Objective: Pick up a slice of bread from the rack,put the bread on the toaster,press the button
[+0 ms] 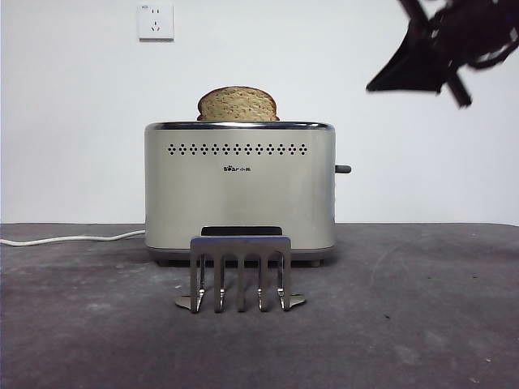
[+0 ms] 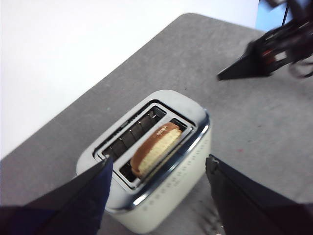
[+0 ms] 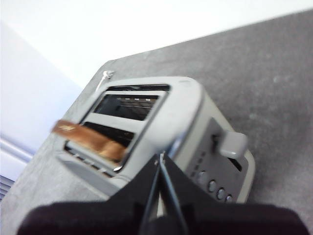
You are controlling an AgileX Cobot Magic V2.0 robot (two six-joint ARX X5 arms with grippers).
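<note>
The large tan wholemeal slice of bread point(image 1: 238, 104) with dark crust stands in one slot of the boxy cream-beige toaster point(image 1: 239, 198), its rounded top showing above the chrome rim. In the left wrist view the slice occupies the slot on the dotted-hole side; the other slot is vacant. The small brushed-steel comb-shaped rack point(image 1: 240, 271) stands just in front of the toaster and holds nothing.

Placement appears complete; the remaining step is judged to be the press. The small dark grey button point(image 1: 343, 169) projects sideways from the toaster's end wall near its top.

The right gripper point(image 3: 163, 164) hangs above and outboard of that end wall, jaws brought together to a point, holding nothing. Its wrist view looks down on the lever point(image 3: 232, 144), which lies ahead of and below the tip. It is the nearer arm for the press.

The left gripper point(image 2: 159, 169) is drawn back well away from the toaster, jaws spread wide and empty.

Open table lies beyond the button end; the descent path seems unobstructed. The white cord point(image 1: 73, 238) trails off the opposite end, well clear.
</note>
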